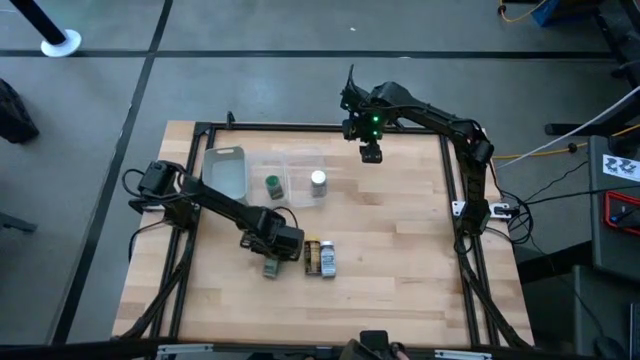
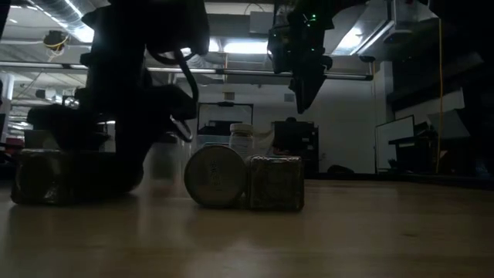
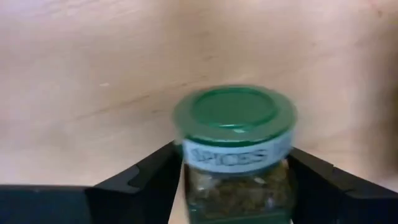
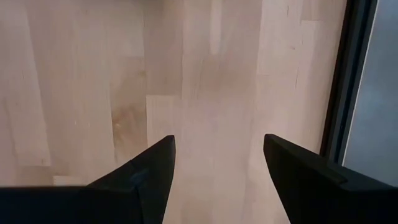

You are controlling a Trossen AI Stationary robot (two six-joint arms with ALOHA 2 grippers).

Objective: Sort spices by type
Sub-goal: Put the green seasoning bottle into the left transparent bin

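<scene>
Green-lidded jar [image 3: 233, 152] sits between the left pincer [image 1: 272, 262] fingers at the near-left of the table [image 1: 400, 290], not yet gripped, jaws partly open around it. Just right of it, two more jars [image 1: 320, 257] lie side by side. Farther back, a green-lidded jar [image 1: 273, 184] and a white-lidded one [image 1: 318, 181] stand in clear containers [image 1: 285, 175]. I'd close the jaws, lift straight up, then drop it beside its green twin. Right pincer [image 1: 371, 153] hangs open and empty over the far edge.
</scene>
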